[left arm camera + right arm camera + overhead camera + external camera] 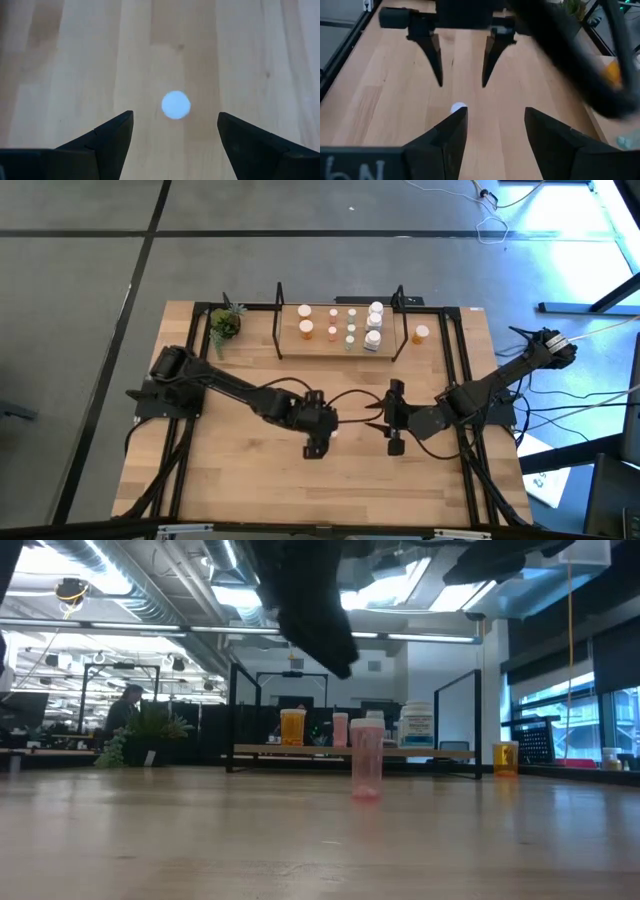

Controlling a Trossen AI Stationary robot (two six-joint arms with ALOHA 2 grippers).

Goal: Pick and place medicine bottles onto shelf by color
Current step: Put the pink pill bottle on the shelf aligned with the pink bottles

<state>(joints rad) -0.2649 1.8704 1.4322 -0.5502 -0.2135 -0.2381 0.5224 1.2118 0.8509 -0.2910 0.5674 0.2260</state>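
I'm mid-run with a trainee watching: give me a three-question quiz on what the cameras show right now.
1. True or false: the left gripper hangs open above a lone bottle with a white cap.
2. Where does the orange bottle at the table's right side stand?
A. on the shelf board
B. on the table, just outside the shelf's right frame
C. beside the potted plant
3. Fill in: the lone bottle stands ____ on the table, between the two grippers; the right gripper is open and empty.

Key: 1 true; 2 B; 3 upright
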